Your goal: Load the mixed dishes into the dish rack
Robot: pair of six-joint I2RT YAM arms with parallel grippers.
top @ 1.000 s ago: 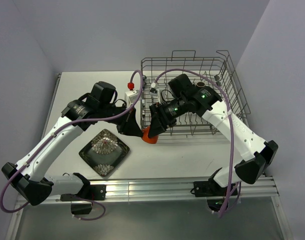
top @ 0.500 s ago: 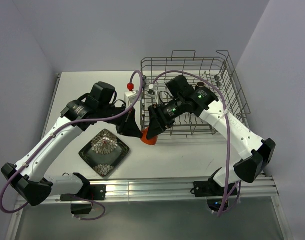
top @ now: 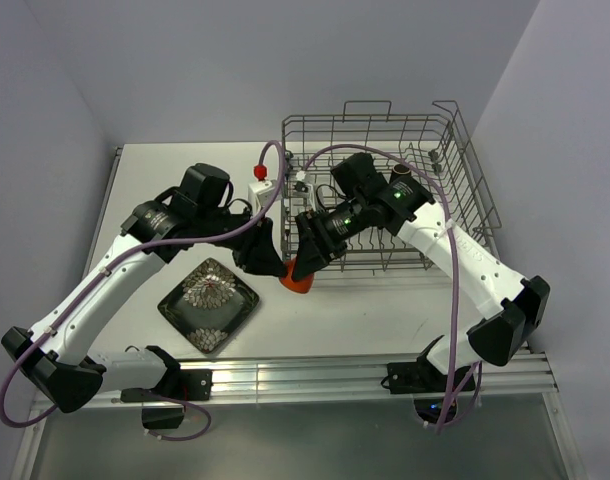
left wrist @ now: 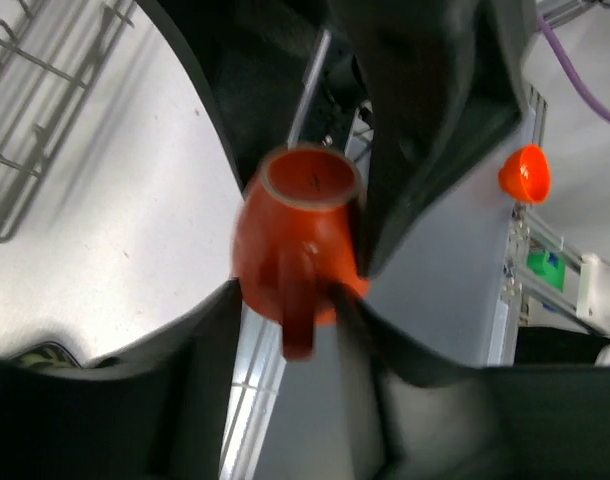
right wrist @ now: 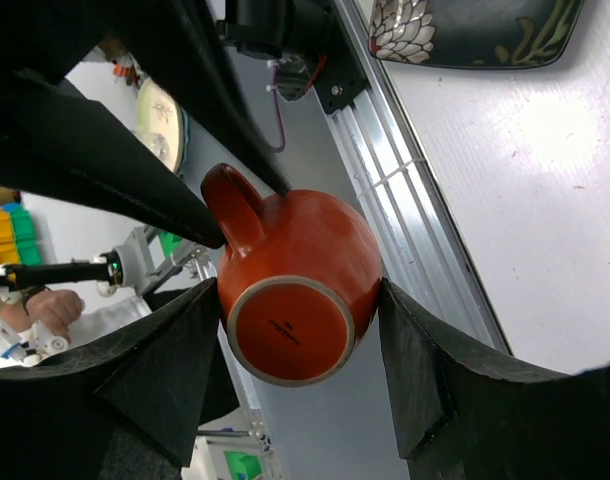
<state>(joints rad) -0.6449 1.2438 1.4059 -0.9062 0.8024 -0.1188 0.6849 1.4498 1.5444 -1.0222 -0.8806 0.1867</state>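
Observation:
The small orange cup (top: 297, 283) hangs above the table just in front of the dish rack's (top: 465, 200) near-left corner. My left gripper (top: 276, 268) meets it from the left. In the left wrist view its fingertips press the cup (left wrist: 295, 240) on both sides of the handle, and the gripper (left wrist: 290, 300) is opening. My right gripper (top: 305, 266) meets it from the right. In the right wrist view it (right wrist: 297, 310) is shut on the cup's (right wrist: 305, 280) round body, base towards the camera. The dark leaf-patterned square plate (top: 209, 305) lies on the table at the near left. A small brown cup (top: 402, 171) sits in the rack.
A white box with a red knob (top: 262, 184) is part of the left arm's wrist. An aluminium rail (top: 315, 375) runs along the table's near edge. Purple cables arch over both arms. Walls close in the left, back and right sides.
The right gripper has shifted slightly left and down onto the orange cup. The cup and the right gripper sit a little nearer and lower than a second ago.

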